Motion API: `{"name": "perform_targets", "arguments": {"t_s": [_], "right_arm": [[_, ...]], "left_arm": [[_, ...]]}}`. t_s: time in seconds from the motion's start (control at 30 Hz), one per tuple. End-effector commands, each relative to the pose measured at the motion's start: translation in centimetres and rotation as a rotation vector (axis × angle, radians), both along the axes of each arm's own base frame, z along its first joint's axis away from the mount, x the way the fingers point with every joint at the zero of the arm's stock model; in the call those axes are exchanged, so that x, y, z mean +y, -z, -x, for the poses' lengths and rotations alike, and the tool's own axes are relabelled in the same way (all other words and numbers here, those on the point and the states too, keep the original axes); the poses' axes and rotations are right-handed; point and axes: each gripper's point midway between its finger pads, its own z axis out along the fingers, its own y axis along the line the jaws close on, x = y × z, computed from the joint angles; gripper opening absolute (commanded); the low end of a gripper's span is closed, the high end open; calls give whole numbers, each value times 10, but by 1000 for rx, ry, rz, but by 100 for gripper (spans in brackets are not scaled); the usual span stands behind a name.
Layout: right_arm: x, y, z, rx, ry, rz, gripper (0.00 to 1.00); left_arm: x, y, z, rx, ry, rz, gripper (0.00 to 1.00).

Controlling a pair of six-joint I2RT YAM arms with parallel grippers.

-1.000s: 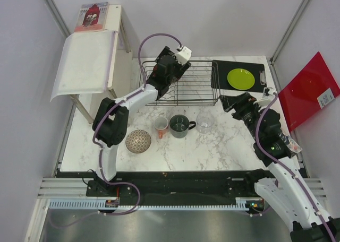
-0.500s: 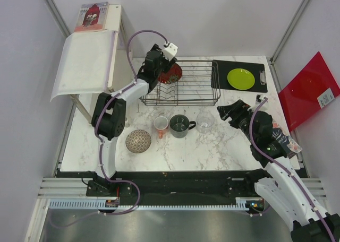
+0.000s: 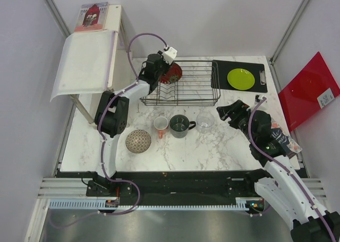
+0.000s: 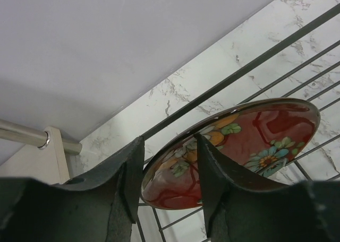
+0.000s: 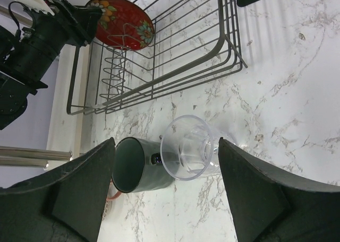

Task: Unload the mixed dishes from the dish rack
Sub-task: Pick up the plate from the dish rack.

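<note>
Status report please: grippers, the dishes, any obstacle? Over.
Left gripper straddling rim of dark red bowl inside dish rack, grip unconfirmed. Right gripper open, empty, above table. Nothing seen blocking the bowl.

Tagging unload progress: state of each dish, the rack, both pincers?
Red bowl: on edge in dish rack.
Dish rack: holds only that bowl.
Green plate: flat on clipboard.
Grey mug: upright on table.
Orange cup: upright on table.
Clear glass: upright on table.
Small bowl: on table.
Left pincer: open, straddling red bowl's rim.
Right pincer: open, empty.
</note>
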Motion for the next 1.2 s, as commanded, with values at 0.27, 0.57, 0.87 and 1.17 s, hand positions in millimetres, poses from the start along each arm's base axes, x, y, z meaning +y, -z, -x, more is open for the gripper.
{"name": "perform_targets", "arguments": {"t_s": [0.27, 0.57, 0.87, 1.17], "right_arm": [[-1, 13, -3, 23, 20, -1, 84], [-2, 21, -3, 36, 30, -8, 84], [-1, 27, -3, 54, 32, -18, 84], [4, 30, -5, 66, 19, -40, 84]], "left_arm": [[4, -18, 2, -21, -17, 131, 16], [6, -64, 15, -126, -27, 141, 2], [13, -97, 24, -218, -28, 117, 2], [10, -170, 45, -368, 6, 171, 2]]}}
